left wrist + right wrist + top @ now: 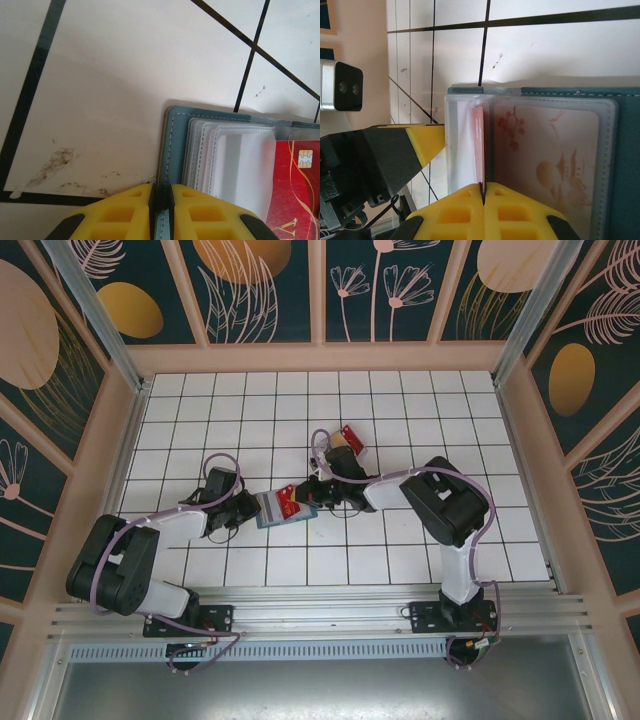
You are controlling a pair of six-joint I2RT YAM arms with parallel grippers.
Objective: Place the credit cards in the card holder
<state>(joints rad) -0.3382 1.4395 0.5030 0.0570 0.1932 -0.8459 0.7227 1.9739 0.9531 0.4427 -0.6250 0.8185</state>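
My left jaws (161,192) are nearly together and pinch the teal edge of the card holder (172,145), with the stitched cover running straight out ahead of them. To the right of that grip the clear pockets (240,165) are stacked in steps. Past them, at the far right of the wrist view, the red card (295,185) shows its gold chip, and a clear flap lies over its near edge.

My right jaws (483,186) are closed flat on the red card (479,145). I see it edge-on as a thin red strip rising from the seam between the fingers into the fold of the holder. Left of the strip is a clear pocket with a white backing. Right of it, a pale blossom-and-sun print shows through another pocket (545,150). The teal cover (625,150) frames the pockets on the far and right sides. Further left of these jaws, a yellow fingertip (427,142) of the other arm touches the holder's edge.

From above, the two arms meet at the open card holder (272,512) on the tiled bench (400,410). The left jaws (245,510) are at its left edge and the right jaws (312,498) at its right, where the red card (291,502) sits. Beyond the right arm's wrist, apart from both jaws, lies another red piece (353,438) with something tan beside it. It is too small for me to make out.
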